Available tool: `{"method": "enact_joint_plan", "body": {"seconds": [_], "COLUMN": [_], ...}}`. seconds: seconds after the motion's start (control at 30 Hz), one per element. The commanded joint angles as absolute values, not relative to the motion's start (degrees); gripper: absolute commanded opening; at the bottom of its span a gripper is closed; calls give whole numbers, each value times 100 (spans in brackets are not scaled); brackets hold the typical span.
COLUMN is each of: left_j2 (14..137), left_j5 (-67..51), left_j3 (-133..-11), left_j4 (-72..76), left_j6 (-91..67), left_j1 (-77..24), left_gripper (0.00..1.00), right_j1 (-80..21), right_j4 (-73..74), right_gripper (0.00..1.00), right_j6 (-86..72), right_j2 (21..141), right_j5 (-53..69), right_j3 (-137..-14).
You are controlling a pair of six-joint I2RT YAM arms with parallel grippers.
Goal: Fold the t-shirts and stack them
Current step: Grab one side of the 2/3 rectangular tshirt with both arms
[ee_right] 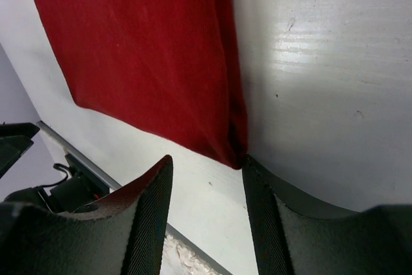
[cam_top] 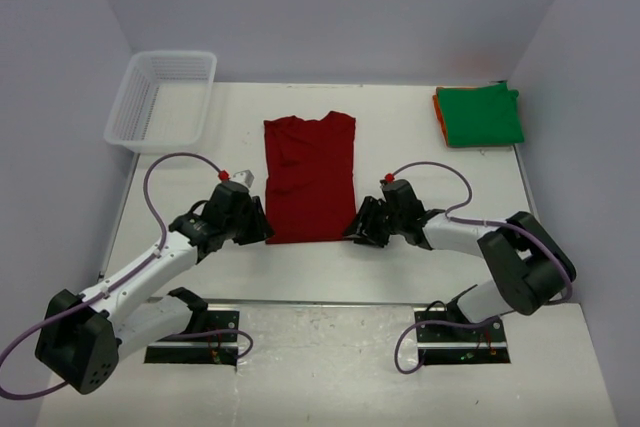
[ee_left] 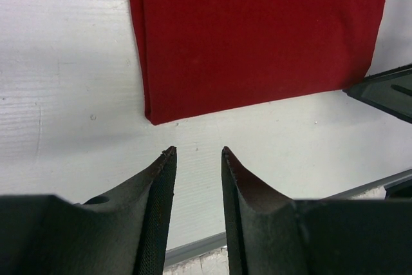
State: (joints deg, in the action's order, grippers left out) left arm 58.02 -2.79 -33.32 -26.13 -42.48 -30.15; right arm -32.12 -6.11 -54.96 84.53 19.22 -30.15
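The left gripper (ee_left: 196, 152) stands open with a narrow gap between its fingers and nothing in that gap. Its tips hang low over the bare white table (cam_top: 400, 147), just near of the near-left corner of the dark red t-shirt (cam_top: 310, 177) and apart from the cloth.

The right gripper (ee_right: 206, 159) is also open, its fingers parted a little wider. The shirt's near-right corner comes down to the mouth of that gap, right against the tip of the right-hand finger. Only a bit of cloth lies between the fingertips, and whether the tip actually touches the corner cannot be told.

From above, the two grippers face each other across the near hem of the dark red t-shirt, one at each near corner. The shirt lies flat at the middle of the table as a long narrow rectangle, sleeves tucked in and neckline at the far end.

At the far right corner of the table a folded green t-shirt (cam_top: 482, 115) rests on a folded orange t-shirt (cam_top: 438, 107), of which only the left edge shows. At the far left corner stands a white mesh basket (cam_top: 130, 112).
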Motion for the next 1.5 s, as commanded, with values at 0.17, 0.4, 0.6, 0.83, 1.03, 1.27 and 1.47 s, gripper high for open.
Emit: {"method": "enact_joint_plan", "body": {"seconds": [0.17,0.4,0.6,0.83,1.03,1.27,1.47], "left_j2": [5590,5590,5651,5959,6389,6732,7092], "left_j5": [-290,-246,377,220,-219,-1177,-1545], "left_j3": [-3559,-3533,-3322,-3120,-2831,-2286,-2171], "left_j4": [-2795,-2874,-3084,-2716,-2154,-1310,-950], "left_j6": [-4175,-4192,-4333,-4438,-4447,-4360,-4315], "left_j1": [-3050,-3050,-3050,-3041,-2918,-2136,-1951], "left_gripper": [36,37,48,62,63,62,61], "right_j1": [-3120,-3120,-3120,-3120,-3111,-3120,-3111], "right_j4": [-475,-598,-703,-730,-703,-730,-712], "right_gripper": [47,26,0,0,0,0,0], "right_j6": [-5528,-5528,-5467,-5344,-5256,-5238,-5238], "right_j2": [8938,9088,9202,9124,8948,8895,8850], "right_j5": [1380,1441,1555,1547,1485,1521,1512], "right_j3": [-3138,-3155,-3138,-3085,-3024,-2944,-2936]}}
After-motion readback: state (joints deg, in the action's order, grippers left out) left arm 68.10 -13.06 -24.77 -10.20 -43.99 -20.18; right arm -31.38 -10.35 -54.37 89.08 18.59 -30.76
